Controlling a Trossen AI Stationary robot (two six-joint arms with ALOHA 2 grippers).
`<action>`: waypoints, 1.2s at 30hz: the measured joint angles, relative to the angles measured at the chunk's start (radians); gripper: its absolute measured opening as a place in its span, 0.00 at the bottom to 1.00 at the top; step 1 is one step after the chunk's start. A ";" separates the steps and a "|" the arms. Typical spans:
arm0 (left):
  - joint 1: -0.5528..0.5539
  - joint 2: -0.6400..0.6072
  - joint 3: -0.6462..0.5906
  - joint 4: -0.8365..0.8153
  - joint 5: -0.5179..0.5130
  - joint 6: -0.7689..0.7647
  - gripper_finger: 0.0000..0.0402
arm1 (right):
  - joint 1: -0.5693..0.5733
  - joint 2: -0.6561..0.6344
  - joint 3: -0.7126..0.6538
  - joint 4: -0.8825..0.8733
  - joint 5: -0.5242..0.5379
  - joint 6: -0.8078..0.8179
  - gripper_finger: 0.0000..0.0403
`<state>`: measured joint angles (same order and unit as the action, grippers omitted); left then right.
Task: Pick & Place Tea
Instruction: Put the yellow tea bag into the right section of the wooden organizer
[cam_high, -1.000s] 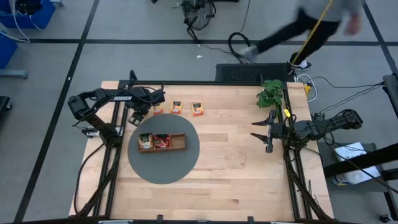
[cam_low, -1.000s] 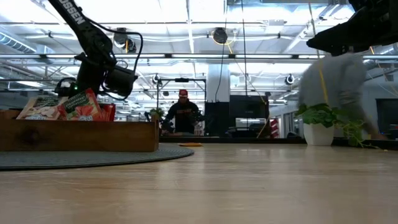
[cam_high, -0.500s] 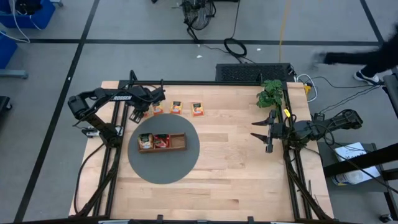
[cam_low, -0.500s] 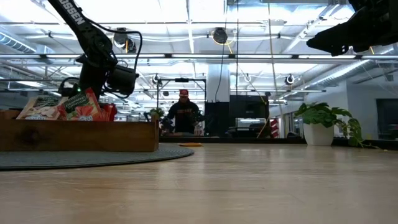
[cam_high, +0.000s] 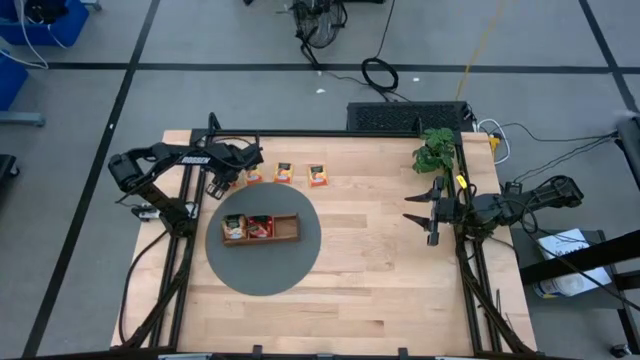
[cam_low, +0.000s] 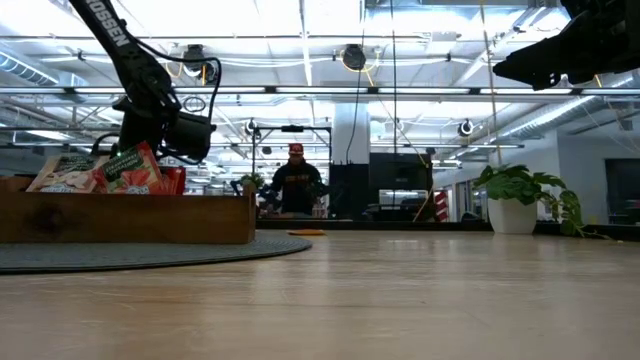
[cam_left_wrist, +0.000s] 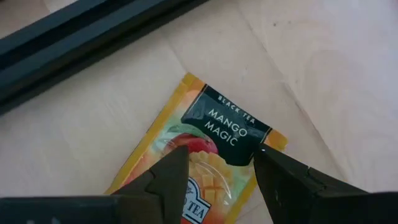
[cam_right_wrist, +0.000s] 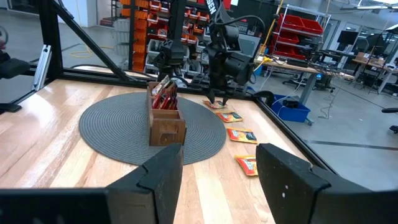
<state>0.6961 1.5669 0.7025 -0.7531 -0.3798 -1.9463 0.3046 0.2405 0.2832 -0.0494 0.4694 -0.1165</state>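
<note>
Wooden three-compartment tray (cam_high: 285, 229) on round grey woven mat (cam_high: 290, 265), potted plant (cam_high: 436, 152) at table's far right edge, person (cam_low: 296, 184) standing beyond table, possibly at a workbench, red bins (cam_right_wrist: 301, 31) on shelving

Open tabletop (cam_high: 380, 260) between the arms; plant (cam_high: 435, 152) crowds the far-right corner.

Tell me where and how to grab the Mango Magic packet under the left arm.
Take the Mango Magic packet across its two long edges, coming straight down. It lies flat on the table, so no side gives a hold; the open left pincer is already over it.
</note>
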 joint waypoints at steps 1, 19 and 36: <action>0.010 -0.001 0.001 0.003 0.022 0.025 0.46 | 0.000 0.000 0.000 0.000 0.000 0.000 0.46; -0.002 0.002 0.061 -0.127 0.295 0.103 0.46 | 0.000 0.000 0.000 0.000 0.000 0.000 0.46; -0.011 0.000 0.016 -0.036 0.183 0.116 0.13 | 0.000 0.000 0.000 0.000 0.000 0.000 0.46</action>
<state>0.6849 1.5665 0.7189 -0.7890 -0.1968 -1.8304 0.3046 0.2405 0.2832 -0.0494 0.4690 -0.1165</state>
